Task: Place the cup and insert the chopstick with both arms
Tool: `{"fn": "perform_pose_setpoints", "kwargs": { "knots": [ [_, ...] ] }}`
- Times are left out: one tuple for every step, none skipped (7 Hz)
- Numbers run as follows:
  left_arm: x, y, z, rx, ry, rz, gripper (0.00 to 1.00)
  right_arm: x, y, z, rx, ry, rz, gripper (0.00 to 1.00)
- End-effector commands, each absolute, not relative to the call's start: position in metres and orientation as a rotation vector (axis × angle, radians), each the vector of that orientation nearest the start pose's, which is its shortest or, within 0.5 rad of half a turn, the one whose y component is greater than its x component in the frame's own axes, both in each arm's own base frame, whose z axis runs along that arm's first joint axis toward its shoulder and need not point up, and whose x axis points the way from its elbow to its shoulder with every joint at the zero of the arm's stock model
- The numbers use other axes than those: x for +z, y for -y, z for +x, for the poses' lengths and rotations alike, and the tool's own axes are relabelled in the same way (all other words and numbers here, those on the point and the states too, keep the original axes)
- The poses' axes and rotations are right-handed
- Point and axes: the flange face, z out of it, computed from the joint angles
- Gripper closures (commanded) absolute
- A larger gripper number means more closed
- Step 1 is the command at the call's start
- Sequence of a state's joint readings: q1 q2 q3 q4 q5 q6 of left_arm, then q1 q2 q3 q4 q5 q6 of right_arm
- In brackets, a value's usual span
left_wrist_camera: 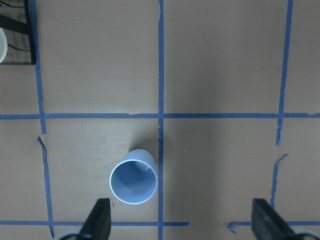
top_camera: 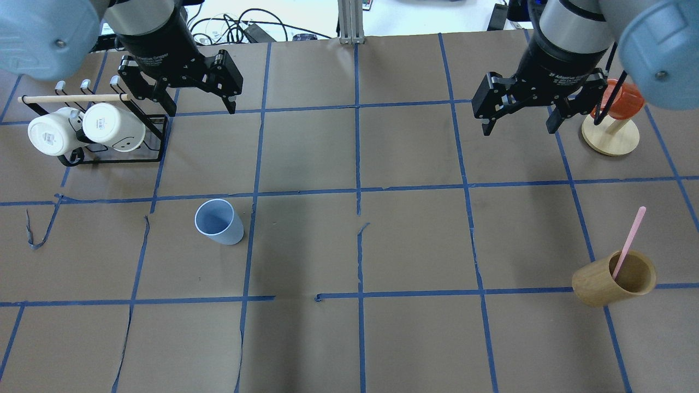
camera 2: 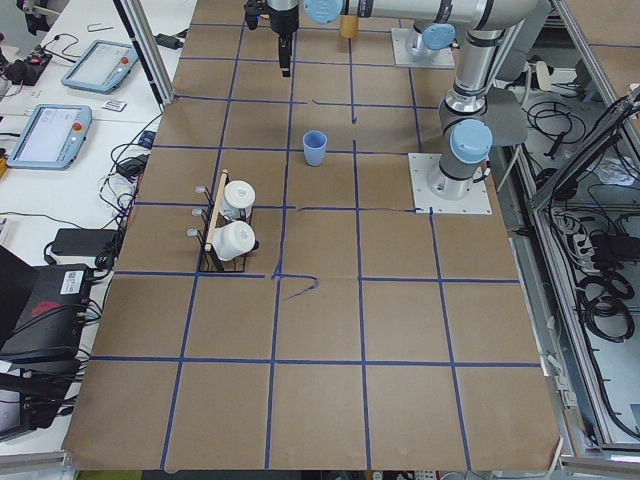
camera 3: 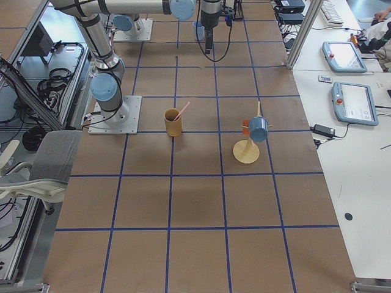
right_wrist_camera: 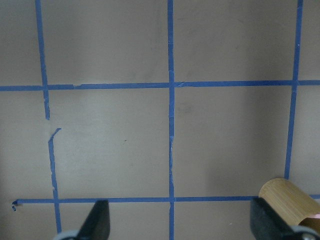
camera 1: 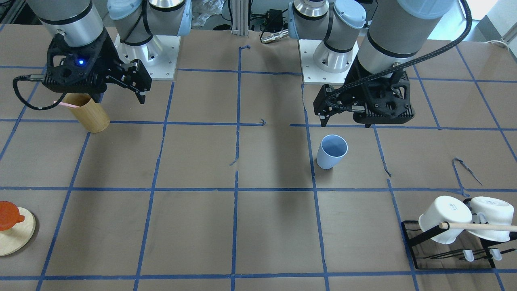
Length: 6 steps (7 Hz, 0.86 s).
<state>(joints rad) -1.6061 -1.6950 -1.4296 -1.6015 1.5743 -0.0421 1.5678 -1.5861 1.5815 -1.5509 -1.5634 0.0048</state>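
Taped table [top_camera: 355, 164]: cup [top_camera: 219, 222], rack [camera 1: 444, 254], wooden cylinder [top_camera: 600, 286]

Brown-paper table [camera 3: 195, 201] carried blue tape grid. Right arm [camera 3: 101, 91] was near one, at view's left edge: base on white plate, links ran up along edge, then across top. Right gripper [camera 3: 208, 47] hung at far end, pointing down; jaw state not readable here. Cup [camera 3: 197, 29] showed just beside it, partly hidden. Wooden cylinder [camera 3: 173, 124] stood upright mid-table, with chopstick [camera 3: 182, 111] inside, leaning to view's right. Wooden stand [camera 3: 247, 151] stood near it, not touching, and held hung vessel [camera 3: 257, 129]. Grey chair [camera 3: 33, 174] was at left, two tablets [camera 3: 357, 102] on white desk at right.
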Motion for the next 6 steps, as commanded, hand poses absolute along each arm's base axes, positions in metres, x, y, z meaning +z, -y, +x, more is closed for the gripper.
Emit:
{"fn": "perform_pose_setpoints", "kwargs": {
  "knots": [
    [0.482, 0.538, -0.152, 0.045, -3.137, -0.005, 0.0, 0.488, 0.484, 0.132, 0.026, -3.135, 0.012, 0.0],
    [0.47, 0.537, -0.153, 0.06, -3.133, -0.005, 0.0, 0.488, 0.484, 0.132, 0.026, -3.135, 0.012, 0.0],
    [0.47, 0.531, -0.152, 0.012, -3.135, -0.002, 0.0, 0.487, 0.485, 0.132, 0.029, -3.135, 0.012, 0.0],
    [0.462, 0.525, -0.147, 0.033, -3.133, -0.012, 0.0, 0.488, 0.484, 0.132, 0.026, -3.135, 0.012, 0.0],
    [0.445, 0.528, -0.145, 0.089, -3.119, 0.136, 0.0, 0.487, 0.485, 0.132, 0.029, -3.135, 0.012, 0.0],
    [0.415, 0.525, -0.143, 0.178, -3.112, 0.245, 0.0, 0.486, 0.486, 0.132, 0.034, -3.135, 0.01, 0.0]
  ]
}}
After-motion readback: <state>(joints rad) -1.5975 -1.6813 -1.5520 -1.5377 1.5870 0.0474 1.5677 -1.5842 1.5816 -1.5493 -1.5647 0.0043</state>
